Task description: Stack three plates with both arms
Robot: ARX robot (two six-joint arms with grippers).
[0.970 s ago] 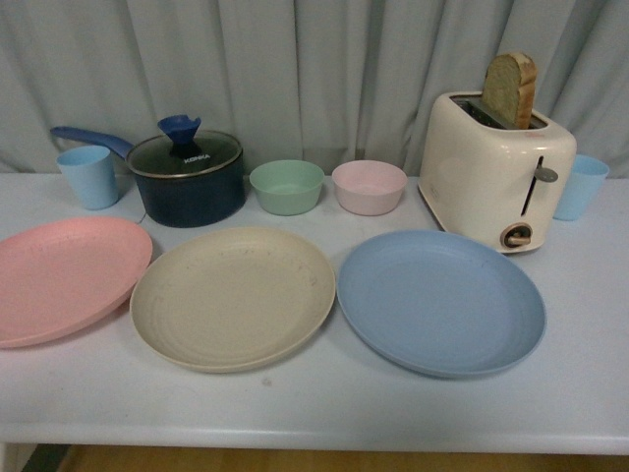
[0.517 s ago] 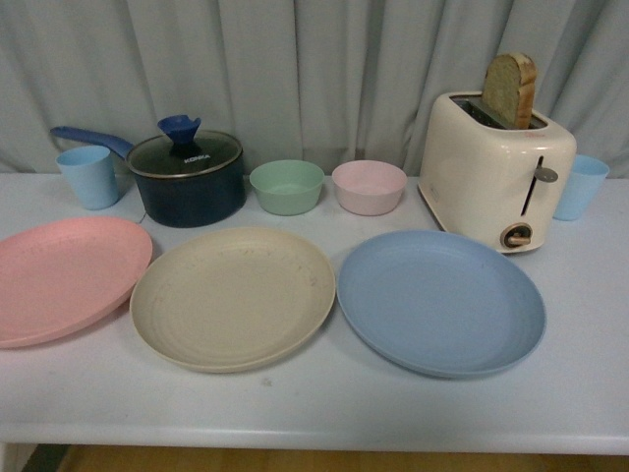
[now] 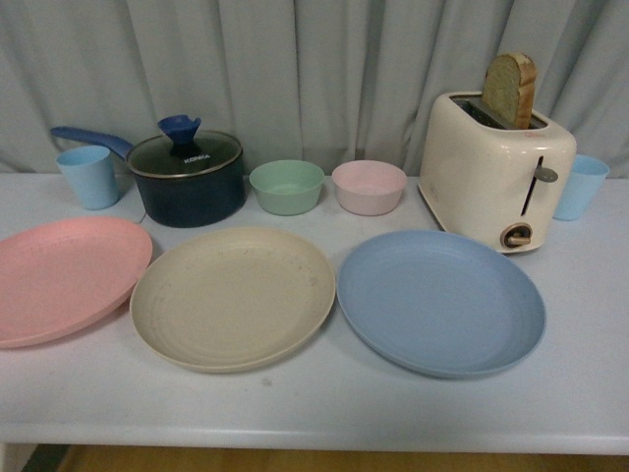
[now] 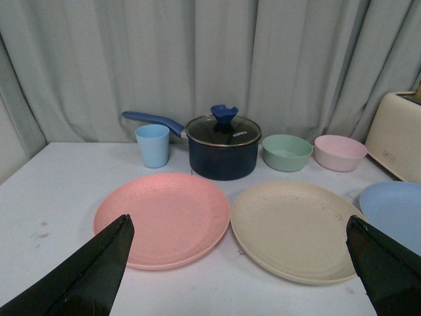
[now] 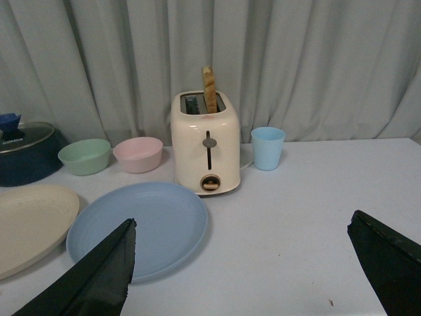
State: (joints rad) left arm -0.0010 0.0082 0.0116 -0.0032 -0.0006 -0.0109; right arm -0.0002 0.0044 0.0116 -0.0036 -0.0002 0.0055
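Three plates lie side by side on the white table (image 3: pixel 324 413): a pink plate (image 3: pixel 64 277) at the left, a beige plate (image 3: pixel 233 297) in the middle and a blue plate (image 3: pixel 439 301) at the right. None rests on another. Neither arm shows in the front view. My left gripper (image 4: pixel 238 227) hangs open, back from the pink plate (image 4: pixel 163 217) and beige plate (image 4: pixel 296 227), holding nothing. My right gripper (image 5: pixel 242 227) is open too, back from the blue plate (image 5: pixel 138 227).
Behind the plates stand a dark blue lidded saucepan (image 3: pixel 187 177), a green bowl (image 3: pixel 286 187), a pink bowl (image 3: pixel 369 187), a cream toaster (image 3: pixel 496 167) holding a slice of bread, and a light blue cup at each end (image 3: pixel 88 177) (image 3: pixel 580 187). Grey curtains hang behind.
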